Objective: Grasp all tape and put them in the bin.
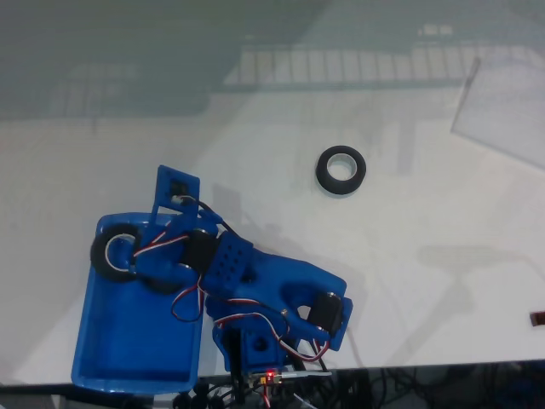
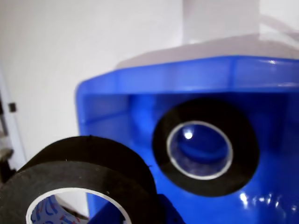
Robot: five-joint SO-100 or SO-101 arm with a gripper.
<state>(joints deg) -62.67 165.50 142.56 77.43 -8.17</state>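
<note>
Table (image 1: pixel 400 281): white surface that fills most of the fixed view; a reflection of a window lies across the upper part.
Bin (image 1: pixel 94 324): blue tray in the lower left of the fixed view. In the wrist view its wall (image 2: pixel 140 88) crosses the middle of the frame, and the floor is at the lower right.
Arm (image 1: pixel 272 285): blue, its base at the bottom centre of the fixed view. It reaches to the left, over the upper end of the bin.
Gripper (image 1: pixel 128 254): at the upper left corner of the bin in the fixed view. It seems closed around a tape, and the fingers, mostly hidden, stand only slightly apart.
Held tape (image 1: pixel 113 253): black ring, held roughly flat at the gripper tip, above the bin's upper end. In the wrist view it is at the lower left (image 2: pixel 88 163), very near the camera.
Tape in bin (image 2: pixel 205 147): it lies inside the bin at centre right of the wrist view, beyond the held tape; the blue floor shows through its hole.
Loose tape (image 1: pixel 341 170): flat on the table, upper centre of the fixed view, well apart from the bin, up and to the right of the gripper.
Key relation: the held tape is already over the bin, so I judge that the release needs only an opening of the jaws.
In the way: nothing lies between the arm and the loose tape; a clear sheet (image 1: pixel 502 106) is at the upper right, away from this path.
</note>
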